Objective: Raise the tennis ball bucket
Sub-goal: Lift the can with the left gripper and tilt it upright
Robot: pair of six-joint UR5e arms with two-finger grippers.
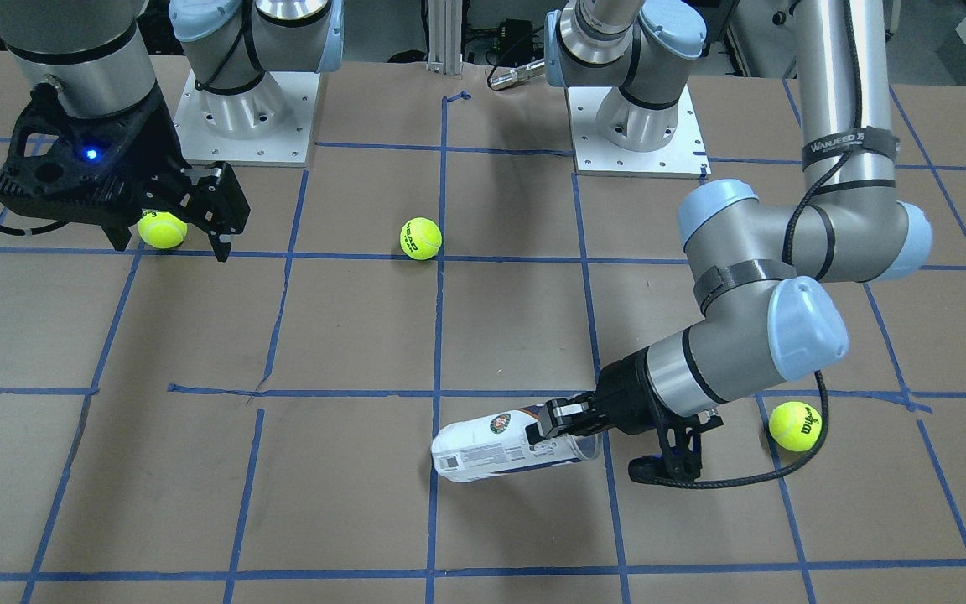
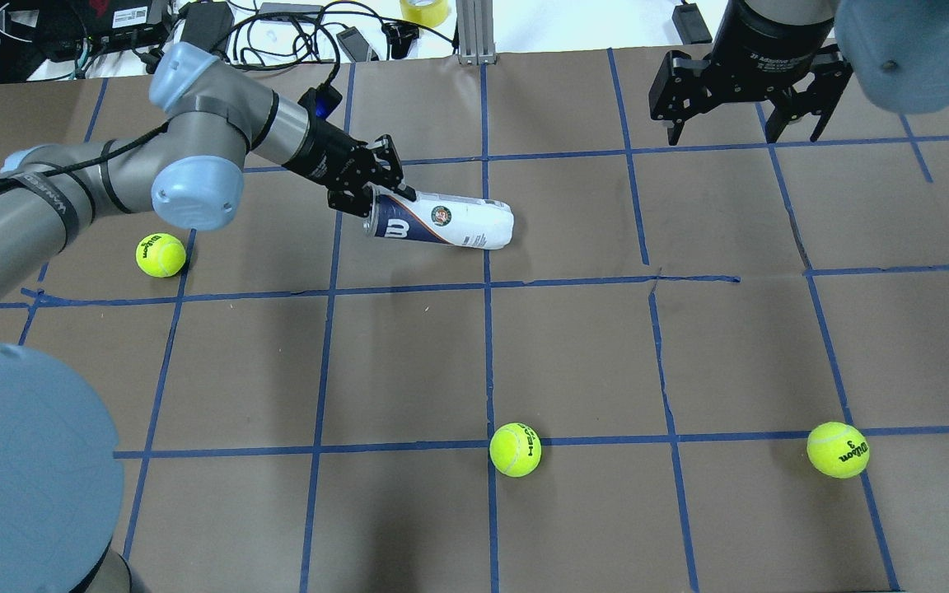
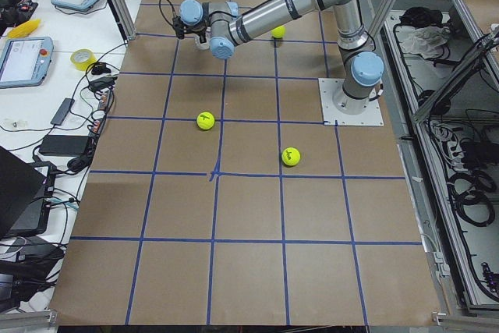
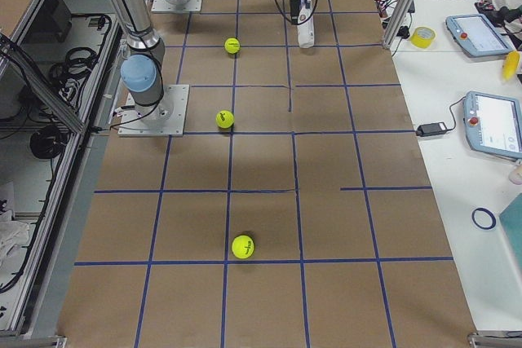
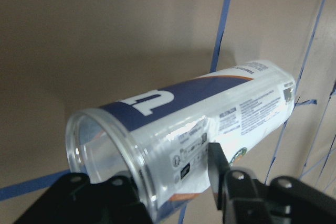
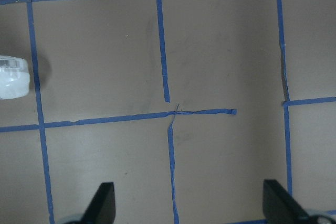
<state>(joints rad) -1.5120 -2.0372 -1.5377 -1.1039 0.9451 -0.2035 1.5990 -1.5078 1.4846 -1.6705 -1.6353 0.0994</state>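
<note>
1. The table [image 2: 573, 354], covered in brown paper with a blue tape grid, lies beneath both tools.
2. The left arm reaches low. The left gripper [image 2: 369, 188] is narrowed onto the open rim of the tennis ball bucket [image 2: 450, 224]. This clear tube is held tilted in the air and stretches straight away from the fingertips.
3. The right gripper [image 2: 742, 132] hangs high with its jaws spread wide and holds nothing. The bucket is well apart from it, off to one side.
4. Progress: the grasp looks made. The gripped open end seems tipped up off the paper. The closed far end looks clear of the table too. The lift is well under way, so keeping the tube up is what remains.
5. Several tennis balls lie loose, among them:
   - The near Wilson ball [image 2: 161, 254] sits behind the left wrist and is printed "Wilson 3".
   - The HEAD ball [image 2: 515, 449] is well apart from both tools.
   - The far Wilson ball [image 2: 837, 449], also marked "Wilson 3", lies on the right gripper's side.
6. The bucket's label shows a large white W on navy and a round emblem. It also carries a barcode block and fine print too small to read.
</note>
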